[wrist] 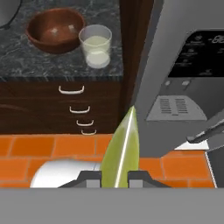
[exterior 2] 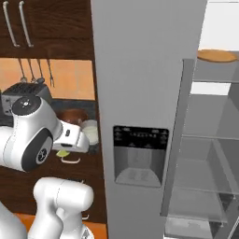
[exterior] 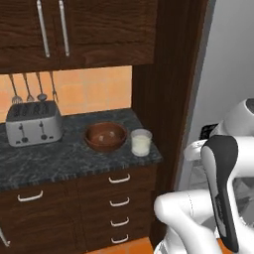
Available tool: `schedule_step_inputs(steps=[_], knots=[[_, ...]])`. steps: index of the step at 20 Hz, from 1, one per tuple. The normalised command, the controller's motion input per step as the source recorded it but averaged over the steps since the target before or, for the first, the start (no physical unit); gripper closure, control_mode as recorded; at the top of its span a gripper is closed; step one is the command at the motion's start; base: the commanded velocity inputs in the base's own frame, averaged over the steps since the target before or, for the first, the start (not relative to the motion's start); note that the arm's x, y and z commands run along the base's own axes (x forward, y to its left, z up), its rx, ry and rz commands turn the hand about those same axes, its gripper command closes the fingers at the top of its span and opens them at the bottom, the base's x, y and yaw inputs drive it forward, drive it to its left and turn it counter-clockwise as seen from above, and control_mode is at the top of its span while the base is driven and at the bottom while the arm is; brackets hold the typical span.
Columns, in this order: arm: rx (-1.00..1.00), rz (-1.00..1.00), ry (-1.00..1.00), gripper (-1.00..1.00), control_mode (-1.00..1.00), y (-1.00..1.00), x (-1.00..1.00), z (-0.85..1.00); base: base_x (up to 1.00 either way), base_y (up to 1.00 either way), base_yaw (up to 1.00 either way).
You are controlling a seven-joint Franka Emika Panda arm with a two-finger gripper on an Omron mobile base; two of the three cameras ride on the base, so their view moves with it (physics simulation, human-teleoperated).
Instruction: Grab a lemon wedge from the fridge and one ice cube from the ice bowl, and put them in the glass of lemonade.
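Note:
In the hand view my gripper [wrist: 116, 177] is shut on the lemon wedge [wrist: 121, 153], a yellow-green sliver standing up between the fingertips. It hangs over the orange floor in front of the drawers, left of the grey fridge [wrist: 192, 65]. Further ahead on the dark counter stand the reddish-brown ice bowl [wrist: 54, 28], with pale cubes inside, and right beside it the glass of lemonade [wrist: 96, 45]. The left base view shows the ice bowl [exterior: 105, 135] and the glass [exterior: 141, 142] near the counter's right end. From the right base view the wedge [exterior 2: 62, 153] peeks out under my hand, left of the fridge door [exterior 2: 144, 70].
A silver toaster [exterior: 33, 124] stands at the counter's left, with utensils hanging above it. Drawers with white handles [exterior: 119, 201] run below the counter. A dark wood panel [exterior: 166, 89] separates counter and fridge. The fridge's right side stands open, showing shelves [exterior 2: 205, 135] and an orange disc [exterior 2: 217, 56].

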Motion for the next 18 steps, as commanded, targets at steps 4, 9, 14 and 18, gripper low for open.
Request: schedule_step_inputs(steps=[4,9,14,18], knots=[[0.0,0.0,0.0,1.0,1.0,0.0,0.0,0.0,0.02,1.0,-0.31],[0.0,0.0,0.0,1.0,1.0,0.0,0.0,0.0,0.23,0.53,-0.32],[0.0,0.0,0.0,1.0,1.0,0.0,0.0,0.0,0.56,0.5,-0.21],[0.0,0.0,0.0,1.0,1.0,0.0,0.0,0.0,0.44,0.56,-0.16]])
